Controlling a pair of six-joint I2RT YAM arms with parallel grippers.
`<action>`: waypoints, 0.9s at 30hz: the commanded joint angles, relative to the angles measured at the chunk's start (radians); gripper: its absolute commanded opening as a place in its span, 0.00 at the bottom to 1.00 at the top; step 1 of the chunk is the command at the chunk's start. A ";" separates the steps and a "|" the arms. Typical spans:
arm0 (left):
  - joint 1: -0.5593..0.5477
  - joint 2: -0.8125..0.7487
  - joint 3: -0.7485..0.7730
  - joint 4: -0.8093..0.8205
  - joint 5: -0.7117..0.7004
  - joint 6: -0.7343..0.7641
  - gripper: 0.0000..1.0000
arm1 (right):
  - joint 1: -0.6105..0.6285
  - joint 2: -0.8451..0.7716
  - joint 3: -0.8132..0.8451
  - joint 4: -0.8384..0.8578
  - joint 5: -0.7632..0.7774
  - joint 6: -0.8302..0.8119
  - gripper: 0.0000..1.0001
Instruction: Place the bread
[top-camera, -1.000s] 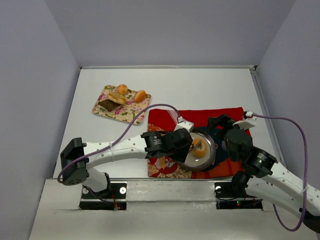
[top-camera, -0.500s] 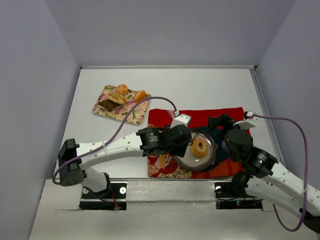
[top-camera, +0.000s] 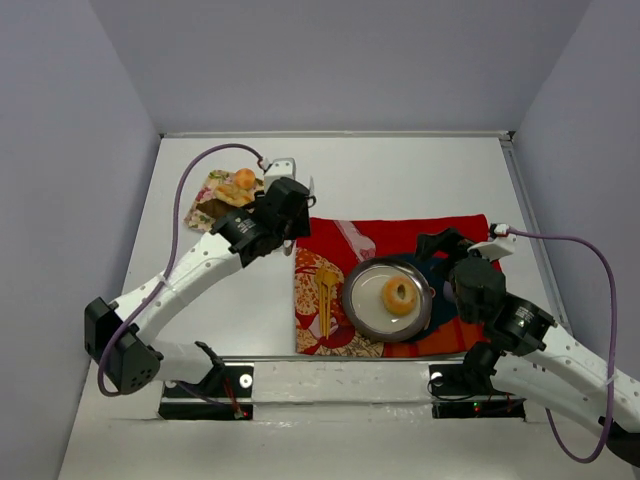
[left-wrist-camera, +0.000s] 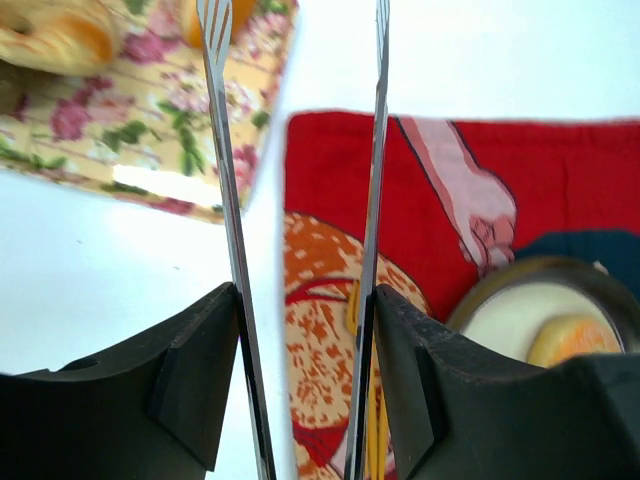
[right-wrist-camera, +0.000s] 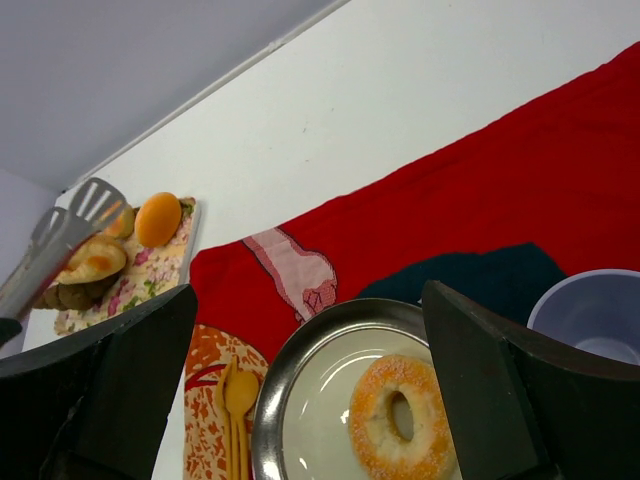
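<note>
A sugared doughnut (top-camera: 400, 296) lies on the metal plate (top-camera: 353, 300) on the red cloth (top-camera: 400, 228); it also shows in the right wrist view (right-wrist-camera: 400, 415). My left gripper (top-camera: 285, 202) is shut on metal tongs (left-wrist-camera: 228, 180), whose blades stand apart and empty, tips over the floral tray's (top-camera: 208, 190) right edge. The tray (right-wrist-camera: 150, 275) holds an orange bun (right-wrist-camera: 158, 218), a croissant (right-wrist-camera: 92, 258) and a dark piece. My right gripper (right-wrist-camera: 308, 290) is open and empty high above the table, off the plate's back right.
A wooden spoon and fork (top-camera: 325, 290) lie on the cloth left of the plate. A light purple cup (right-wrist-camera: 590, 310) stands to the plate's right. Grey walls enclose the white table on three sides.
My left arm has swung from over the plate back and left to the tray, carrying the tongs. The doughnut stays on the plate. The right arm has not moved.
</note>
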 joint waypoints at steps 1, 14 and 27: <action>0.128 -0.042 0.005 0.117 0.080 0.121 0.63 | 0.000 -0.012 0.001 0.010 0.050 0.017 1.00; 0.346 0.157 0.042 0.220 0.214 0.277 0.60 | 0.000 -0.021 -0.001 0.008 0.042 0.020 1.00; 0.411 0.368 0.106 0.241 0.301 0.343 0.55 | 0.000 -0.021 -0.002 0.008 0.065 0.012 1.00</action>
